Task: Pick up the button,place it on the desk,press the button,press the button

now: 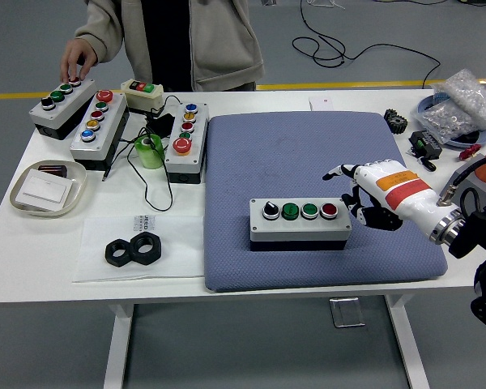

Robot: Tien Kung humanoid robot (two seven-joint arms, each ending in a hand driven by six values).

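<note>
A grey button box (300, 224) lies on the blue mat (308, 154), carrying a black knob, two green buttons and a red button (330, 211) at its right end. My right hand (364, 194), white with an orange band, hovers just right of and slightly behind the box, clear of the red button. Its index finger points left and the other fingers are curled under, holding nothing. My left hand is out of the picture.
Three more button boxes (101, 121) and a small switch box (148, 92) stand at the back left, where a person's hand (77, 58) hovers. A green tape roll (150, 151), white tray (47, 188), black nuts (134, 250) and parts at far right (454, 109) surround the mat.
</note>
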